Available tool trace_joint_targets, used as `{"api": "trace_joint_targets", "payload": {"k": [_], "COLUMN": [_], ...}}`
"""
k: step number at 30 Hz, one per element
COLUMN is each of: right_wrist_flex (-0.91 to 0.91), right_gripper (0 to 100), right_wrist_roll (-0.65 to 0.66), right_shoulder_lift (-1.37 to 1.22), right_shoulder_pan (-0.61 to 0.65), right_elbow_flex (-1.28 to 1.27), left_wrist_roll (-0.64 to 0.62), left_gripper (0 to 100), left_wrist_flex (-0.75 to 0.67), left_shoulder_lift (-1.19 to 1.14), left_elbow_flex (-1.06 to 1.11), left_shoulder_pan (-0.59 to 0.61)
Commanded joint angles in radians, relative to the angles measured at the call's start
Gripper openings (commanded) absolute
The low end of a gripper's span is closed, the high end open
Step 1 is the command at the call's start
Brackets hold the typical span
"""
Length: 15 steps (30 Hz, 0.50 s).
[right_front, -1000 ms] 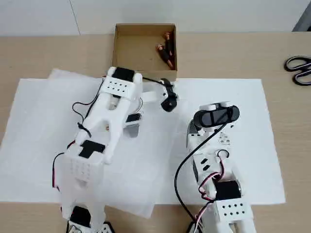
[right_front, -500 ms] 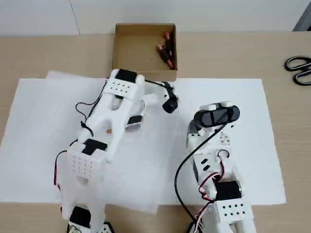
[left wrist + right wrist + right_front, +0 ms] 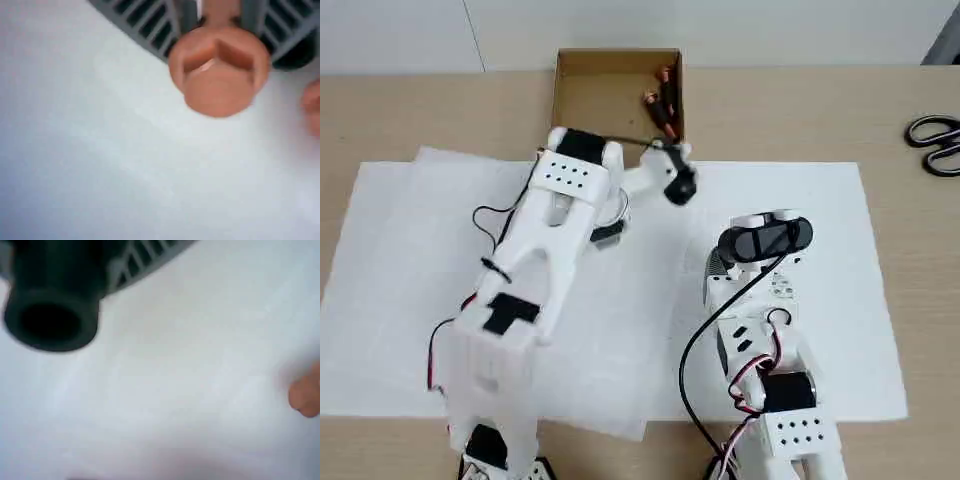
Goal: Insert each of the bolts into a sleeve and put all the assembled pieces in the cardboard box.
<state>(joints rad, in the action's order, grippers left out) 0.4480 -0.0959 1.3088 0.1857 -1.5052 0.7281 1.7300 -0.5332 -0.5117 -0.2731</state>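
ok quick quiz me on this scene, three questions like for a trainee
1. True or false: the cardboard box has assembled pieces in it.
2. What is in the left gripper? A) an orange bolt B) a screwdriver C) nothing
3. Fill in the blank: the right gripper is closed on a black ____.

Key
1. True: they lie along the box's right wall.
2. A: the bolt's head faces the wrist camera, above the white sheet.
3. sleeve: its open end faces the wrist camera.
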Motion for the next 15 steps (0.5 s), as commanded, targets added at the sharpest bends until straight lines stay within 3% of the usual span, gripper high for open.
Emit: {"api": "trace_joint_targets", "payload": {"k": [1, 9, 15], "right_wrist_flex": [-0.021, -0.021, -0.031], "right_gripper": [0.4, 0.4, 0.4], "right_wrist_roll": [-0.006, -0.005, -0.005], "right_shoulder_lift": [0.008, 0.008, 0.008], "right_shoulder_pan": [0.008, 0.163, 0.231], "right_elbow_flex": [0.009, 0.008, 0.014], "left_wrist_roll": [-0.098, -0.308, -0.534], "left_gripper": [1, 1, 1], "left_wrist_flex": [0.023, 0.021, 0.015], "left_shoulder_lift": [0.181, 0.47, 0.738], "left_elbow_flex": [-0.035, 0.028, 0.033], "left_shoulder_pan": [-0.023, 0.006, 0.003]}}
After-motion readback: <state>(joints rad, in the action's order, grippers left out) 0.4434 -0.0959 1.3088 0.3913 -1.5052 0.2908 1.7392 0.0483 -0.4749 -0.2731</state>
